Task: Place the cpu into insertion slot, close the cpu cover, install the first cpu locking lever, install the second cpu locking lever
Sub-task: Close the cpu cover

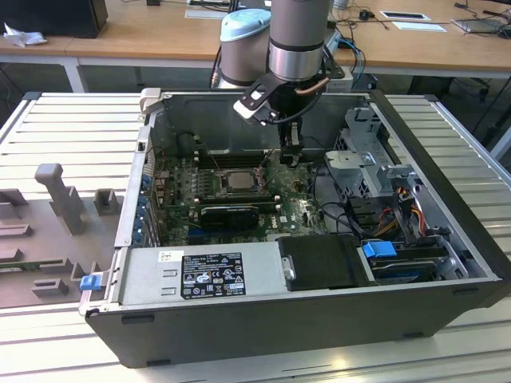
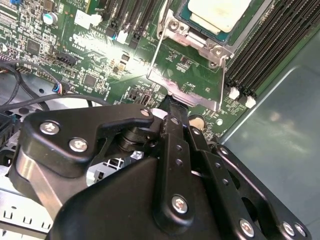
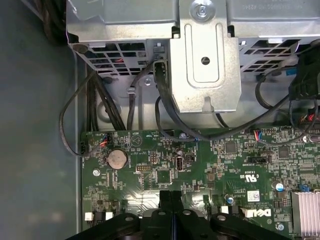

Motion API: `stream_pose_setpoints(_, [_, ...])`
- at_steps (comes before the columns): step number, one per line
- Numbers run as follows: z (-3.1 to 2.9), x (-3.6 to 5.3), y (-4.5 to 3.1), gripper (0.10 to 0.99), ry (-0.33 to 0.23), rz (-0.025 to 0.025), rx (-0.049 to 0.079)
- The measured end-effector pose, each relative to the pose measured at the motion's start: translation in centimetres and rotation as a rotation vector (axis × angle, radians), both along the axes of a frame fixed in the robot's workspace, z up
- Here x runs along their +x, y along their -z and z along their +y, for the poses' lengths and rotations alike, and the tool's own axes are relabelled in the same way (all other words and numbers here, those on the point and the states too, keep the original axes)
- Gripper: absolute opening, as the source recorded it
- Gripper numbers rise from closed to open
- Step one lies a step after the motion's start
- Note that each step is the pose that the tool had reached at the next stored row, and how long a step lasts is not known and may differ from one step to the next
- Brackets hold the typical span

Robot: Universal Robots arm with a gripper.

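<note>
The cpu (image 1: pixel 237 179) (image 2: pixel 218 12), with its silver-grey top, lies in the insertion slot (image 2: pixel 176 28) on the green motherboard (image 1: pixel 299 209). The cpu cover (image 2: pixel 202 39) stands open as a metal frame swung up off the chip, and its end tab (image 2: pixel 186 92) points toward the gripper. A thin wire locking lever (image 2: pixel 156 50) runs along one side of the socket and a second lever (image 2: pixel 222 75) along the other. My gripper (image 1: pixel 289 158) (image 2: pixel 172 106) (image 3: pixel 170 197) hangs just past the socket's end on the exterior view's right. Its black fingers are shut together, tips at the cover's tab, with nothing seen between them.
The open computer case (image 1: pixel 239 319) stands on a slatted metal table. Black memory slots (image 2: pixel 265 47) flank the socket. A metal drive cage (image 1: pixel 363 167) (image 3: pixel 202 60) with looping black cables (image 3: pixel 165 110) rises on the exterior view's right. The power supply (image 1: pixel 211 275) fills the front.
</note>
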State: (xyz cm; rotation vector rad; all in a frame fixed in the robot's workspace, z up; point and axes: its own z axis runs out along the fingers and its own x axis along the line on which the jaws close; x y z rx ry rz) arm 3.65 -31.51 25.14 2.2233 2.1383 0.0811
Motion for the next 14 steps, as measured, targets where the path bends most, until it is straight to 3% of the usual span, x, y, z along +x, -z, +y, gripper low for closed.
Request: stream_pose_setpoints(14, [0.0, -1.01, 0.0, 0.106, 0.0, 0.0, 0.0])
